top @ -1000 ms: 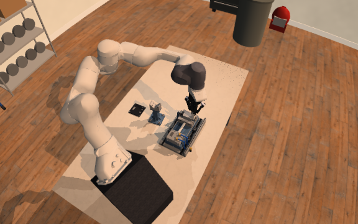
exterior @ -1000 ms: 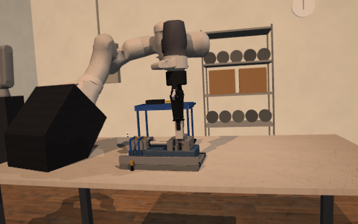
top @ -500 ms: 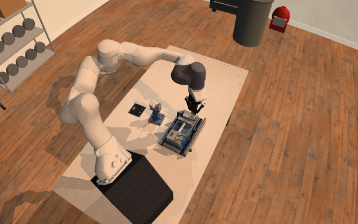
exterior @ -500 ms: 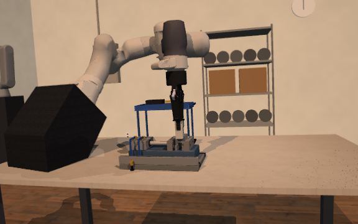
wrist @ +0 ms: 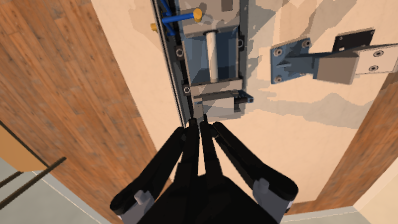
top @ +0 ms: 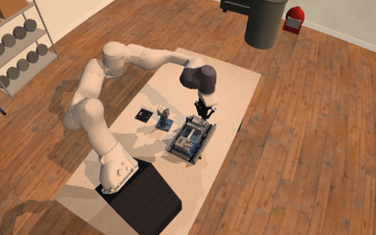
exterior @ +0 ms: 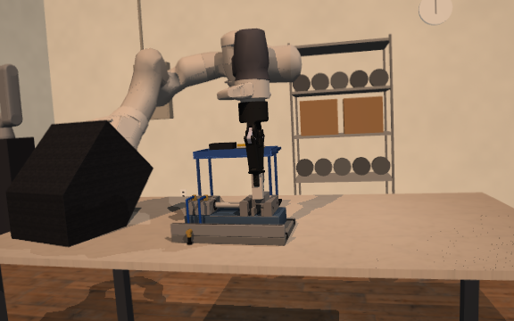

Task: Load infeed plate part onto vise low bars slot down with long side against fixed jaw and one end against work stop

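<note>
My gripper (top: 203, 119) (exterior: 257, 196) (wrist: 199, 110) is shut, with no thing clearly seen between its fingers. Pale tips point down at the near side of the vise (wrist: 233, 52) in the exterior view, above the gap between the jaws. The movable jaw (exterior: 244, 207) (wrist: 215, 88) is on the rod; the fixed jaw (exterior: 271, 205) is at the far end. A pale grey block (wrist: 218, 105), which looks like the part, lies beside the fingertips in the wrist view, towards the dark work stop (wrist: 244, 99). Its slot and exact contacts are hidden. The infeed plate (top: 143, 115) (wrist: 354, 40) is bare.
The V-block (top: 163, 111) (wrist: 337, 68) stands on a blue foot beside the vise. The air cylinder (top: 183, 146) with blue hoses is at the vise's other end. A rail (top: 209, 136) runs along one side. The black base block (top: 149, 196) carries the arm.
</note>
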Tool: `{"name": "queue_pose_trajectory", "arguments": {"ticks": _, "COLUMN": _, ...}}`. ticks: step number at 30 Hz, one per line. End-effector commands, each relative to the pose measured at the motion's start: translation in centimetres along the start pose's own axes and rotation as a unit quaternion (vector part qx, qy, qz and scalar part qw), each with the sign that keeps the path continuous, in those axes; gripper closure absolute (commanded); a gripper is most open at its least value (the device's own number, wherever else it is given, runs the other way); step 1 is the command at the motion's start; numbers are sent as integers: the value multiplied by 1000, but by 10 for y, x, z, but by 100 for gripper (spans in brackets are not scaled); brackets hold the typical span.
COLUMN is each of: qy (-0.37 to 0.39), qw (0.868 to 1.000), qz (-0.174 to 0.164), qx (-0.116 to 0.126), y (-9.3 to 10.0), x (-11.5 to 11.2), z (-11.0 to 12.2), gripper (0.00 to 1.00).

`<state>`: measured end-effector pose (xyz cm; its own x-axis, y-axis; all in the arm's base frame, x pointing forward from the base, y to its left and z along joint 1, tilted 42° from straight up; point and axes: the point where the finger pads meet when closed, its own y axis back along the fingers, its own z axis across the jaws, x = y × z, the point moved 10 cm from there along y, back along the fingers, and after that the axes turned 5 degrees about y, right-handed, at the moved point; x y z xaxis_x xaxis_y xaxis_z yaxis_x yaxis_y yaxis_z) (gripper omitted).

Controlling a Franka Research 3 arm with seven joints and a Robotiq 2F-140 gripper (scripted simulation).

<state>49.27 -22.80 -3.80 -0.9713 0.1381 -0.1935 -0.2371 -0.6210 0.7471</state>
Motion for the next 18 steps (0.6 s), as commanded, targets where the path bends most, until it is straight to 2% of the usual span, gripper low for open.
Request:
{"name": "queue_pose_trajectory", "arguments": {"ticks": 1, "qy": -1, "qw": 1000, "qz": 1, "qx": -1, "y": 0, "x": 1, "z": -5, "gripper": 100}}
{"name": "queue_pose_trajectory", "arguments": {"ticks": 18, "qy": -1, "qw": 1000, "qz": 1, "qx": -1, "y": 0, "x": 3, "z": -27, "gripper": 100}}
